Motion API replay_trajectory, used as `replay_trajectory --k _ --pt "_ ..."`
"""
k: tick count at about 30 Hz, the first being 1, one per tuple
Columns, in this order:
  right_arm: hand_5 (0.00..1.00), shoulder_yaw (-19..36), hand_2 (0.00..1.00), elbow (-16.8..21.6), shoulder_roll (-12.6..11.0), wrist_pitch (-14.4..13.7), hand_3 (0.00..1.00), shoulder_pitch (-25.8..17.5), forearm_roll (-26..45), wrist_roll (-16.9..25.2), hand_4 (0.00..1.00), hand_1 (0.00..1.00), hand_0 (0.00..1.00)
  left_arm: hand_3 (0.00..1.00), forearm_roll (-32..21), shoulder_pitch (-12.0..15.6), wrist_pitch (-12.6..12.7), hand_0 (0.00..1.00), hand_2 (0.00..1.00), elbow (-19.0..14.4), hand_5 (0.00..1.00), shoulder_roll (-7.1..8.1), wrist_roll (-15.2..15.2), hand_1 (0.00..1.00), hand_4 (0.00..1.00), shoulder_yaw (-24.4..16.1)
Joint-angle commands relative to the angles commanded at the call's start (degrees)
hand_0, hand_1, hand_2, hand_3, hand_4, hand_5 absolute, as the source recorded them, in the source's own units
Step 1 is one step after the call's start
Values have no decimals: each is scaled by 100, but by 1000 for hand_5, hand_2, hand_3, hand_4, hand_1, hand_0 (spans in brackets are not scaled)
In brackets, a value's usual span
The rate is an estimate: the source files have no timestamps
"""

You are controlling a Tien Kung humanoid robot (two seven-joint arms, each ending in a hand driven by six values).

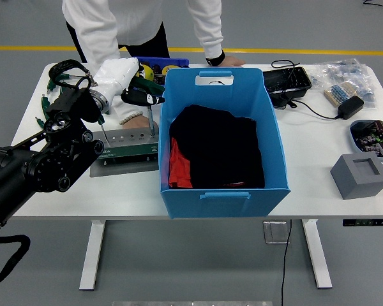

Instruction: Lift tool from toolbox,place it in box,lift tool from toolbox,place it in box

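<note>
At upper left of the frame, the left hand (120,79) curls closed around a screwdriver (144,101), shaft hanging over the toolbox (125,147), just left of the blue box (274,153).

On my counter (319,166): one blue box (222,140), one green toolbox (124,148), one grey block (360,175), one black tray (286,80). One screwdriver (143,102) in my one visible hand (122,80). One person (140,25) opposite.
</note>
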Motion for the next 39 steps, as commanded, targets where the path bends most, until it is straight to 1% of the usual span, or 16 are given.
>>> replay_trajectory --k 5,6,10,11,12,15,17,18,23,24,29,30,39 --pt "687 18 728 0 2 -2 574 -1 -13 -3 777 663 681 109 -89 -24 152 264 88 -30 488 24 -37 78 932 16" --pt "687 17 729 0 2 -2 575 0 -11 -3 778 663 678 95 -94 -30 165 261 86 -37 498 28 -31 70 765 20" --pt "687 33 729 0 2 -1 575 -1 -29 -6 778 663 678 95 -85 -71 171 261 86 -98 498 58 46 70 765 51" --pt "687 32 729 0 1 0 575 -1 -28 -6 778 663 678 95 -77 -84 153 261 86 -116 498 70 71 70 765 61" --pt "692 35 728 0 1 1 575 -2 -29 -7 778 663 679 95 -64 -104 120 261 91 -142 506 86 104 75 735 73" --pt "692 50 728 0 2 0 575 -6 -39 -9 778 663 679 95 -52 -157 44 261 91 -202 506 134 162 75 735 117" --pt "692 61 728 0 3 0 575 -10 -48 -12 778 663 679 95 -44 -192 20 261 91 -239 506 166 179 75 735 158" --pt "692 66 728 0 4 0 575 -12 -53 -13 778 663 680 98 -42 -212 5 262 91 -260 522 185 188 76 719 186" --pt "692 86 728 0 6 0 575 -18 -77 -19 778 663 680 98 -53 -278 -65 262 91 -342 522 266 225 76 719 295" --pt "692 91 729 0 7 1 576 -20 -78 -20 778 663 680 96 -52 -294 -84 262 90 -377 530 291 231 78 703 326" --pt "692 113 729 0 11 0 576 -28 -104 -26 778 663 680 96 -19 -356 -164 262 90 -531 530 365 275 78 703 414" --pt "692 113 729 0 11 -1 575 -29 -103 -25 778 663 680 92 -14 -371 -169 293 104 -560 516 381 278 97 679 428" --pt "690 104 729 0 4 -1 575 -24 -77 -17 779 663 679 101 14 -556 -123 303 108 -828 510 566 201 102 662 567"
